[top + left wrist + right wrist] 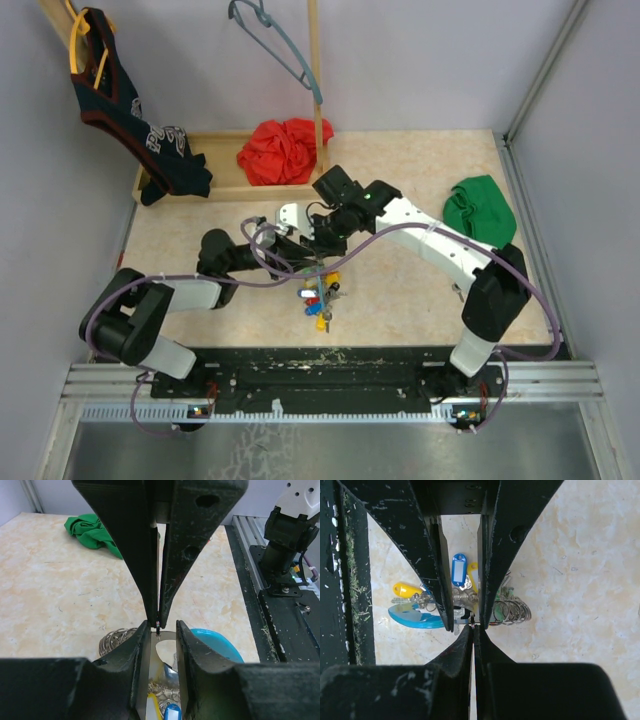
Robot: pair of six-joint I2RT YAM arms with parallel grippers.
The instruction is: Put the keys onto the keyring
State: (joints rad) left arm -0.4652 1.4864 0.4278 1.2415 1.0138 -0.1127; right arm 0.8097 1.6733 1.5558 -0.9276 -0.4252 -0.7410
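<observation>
Above the table [420,290], left hand [162,630] meets right hand [473,630] tip-to-tip over keys [320,296]

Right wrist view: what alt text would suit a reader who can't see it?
The shut right gripper faces the left gripper, jaws apart, over keys with blue and yellow tags beside the light-blue keyring section.

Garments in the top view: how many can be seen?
3: a dark shirt hanging far left, a red bundle in the wooden tray, a green bundle on the table, right.

White lettering on hanging dark shirt [118,105], unreadable
</observation>
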